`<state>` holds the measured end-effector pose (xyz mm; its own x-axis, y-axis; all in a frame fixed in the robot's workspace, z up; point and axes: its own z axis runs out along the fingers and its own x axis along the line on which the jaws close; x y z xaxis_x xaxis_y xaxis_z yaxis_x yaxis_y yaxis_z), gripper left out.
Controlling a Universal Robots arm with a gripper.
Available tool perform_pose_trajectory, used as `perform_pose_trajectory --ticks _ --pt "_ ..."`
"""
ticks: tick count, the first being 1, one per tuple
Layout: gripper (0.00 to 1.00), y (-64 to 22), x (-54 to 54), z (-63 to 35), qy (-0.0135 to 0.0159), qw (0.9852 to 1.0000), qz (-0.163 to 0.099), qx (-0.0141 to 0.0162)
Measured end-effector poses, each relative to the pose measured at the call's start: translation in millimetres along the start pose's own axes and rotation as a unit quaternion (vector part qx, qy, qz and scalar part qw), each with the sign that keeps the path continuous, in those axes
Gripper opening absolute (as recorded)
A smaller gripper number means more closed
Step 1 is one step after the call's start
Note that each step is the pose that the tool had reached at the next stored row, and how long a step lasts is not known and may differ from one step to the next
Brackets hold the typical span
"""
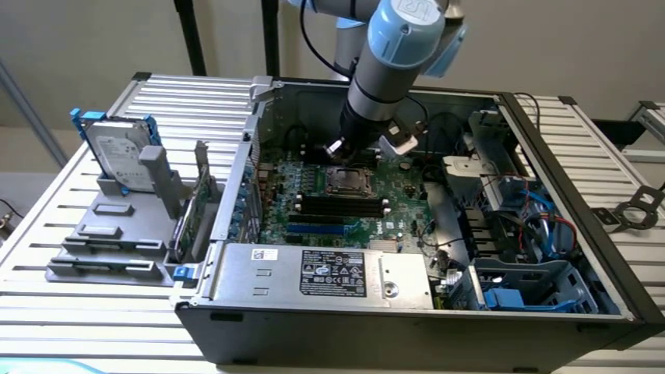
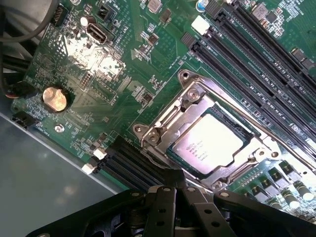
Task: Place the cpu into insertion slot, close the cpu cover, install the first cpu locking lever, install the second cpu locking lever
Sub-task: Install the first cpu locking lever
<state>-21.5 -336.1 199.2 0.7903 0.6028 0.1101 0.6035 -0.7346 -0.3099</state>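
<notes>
Down on the motherboard (image 2: pixel 123 98), cpu (image 2: pixel 210 145) lies flat, cpu cover (image 2: pixel 195 98) framing it. Gripper (image 2: pixel 173 175) tips pinched together just beside the cover's edge, nothing visible between them. Chip is probably light, stiff, slick-topped and fragile, so take it by opposite edges.

We see an open case (image 1: pixel 416 343) lying on the slatted bench (image 1: pixel 62 319), its green motherboard (image 2: pixel 138 64) beside a silver power supply (image 1: pixel 322 273). At the exterior view's left, a hard drive (image 1: pixel 112 152) stands upright in a grey rack (image 1: pixel 104 234). A coin cell (image 2: pixel 54 98) sits on the board.
</notes>
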Motion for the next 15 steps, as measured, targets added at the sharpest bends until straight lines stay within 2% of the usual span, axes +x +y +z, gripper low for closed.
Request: perform_pose_trajectory --ticks 4,9,15 --pt "0.11 -7.1 -7.3 -2.4 -0.0004 1.0 -0.001 0.0002" --pt "0.11 -13.4 -4.9 -0.2 -0.0004 1.0 -0.001 0.0001" --pt "0.11 -14.1 -4.5 0.0 -0.0009 1.0 -0.002 0.0001"
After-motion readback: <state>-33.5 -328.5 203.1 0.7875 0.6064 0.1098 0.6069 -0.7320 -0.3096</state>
